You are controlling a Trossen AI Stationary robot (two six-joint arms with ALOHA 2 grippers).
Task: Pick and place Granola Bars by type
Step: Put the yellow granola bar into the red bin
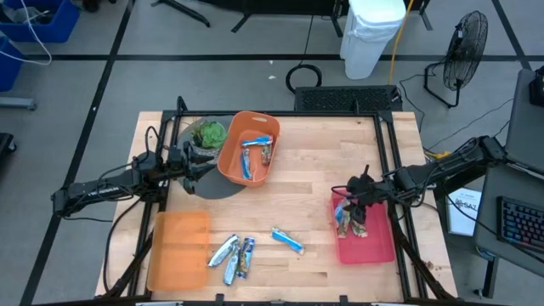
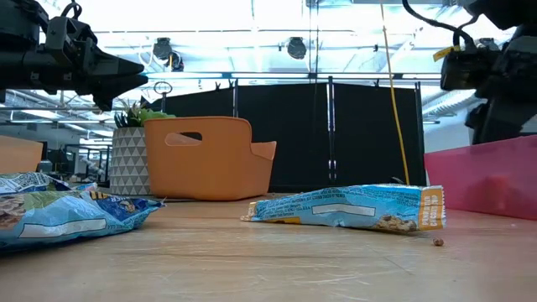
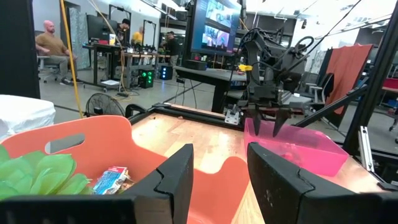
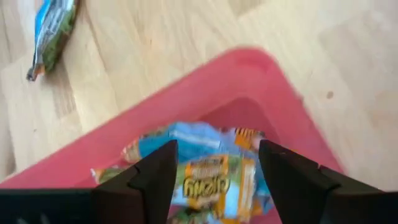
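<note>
Where bars (image 1: pixel 351 217) crowd bin (image 1: pixel 374 246), room narrows.

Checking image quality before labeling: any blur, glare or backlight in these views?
Right wrist view: motion-blurred, bars in the pink bin smeared. Low view: bright ceiling lights backlight the scene; nearest wrappers soft, the blue bar sharper. High view: evenly lit, orange bin casts a dark shadow. Left wrist view: sharp, no glare.

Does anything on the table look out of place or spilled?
Mostly tidy. One small brown crumb lies on the wood beside the single blue bar, perhaps from a wrapper. The orange bin sits tilted, overlapping a dark mat.
</note>
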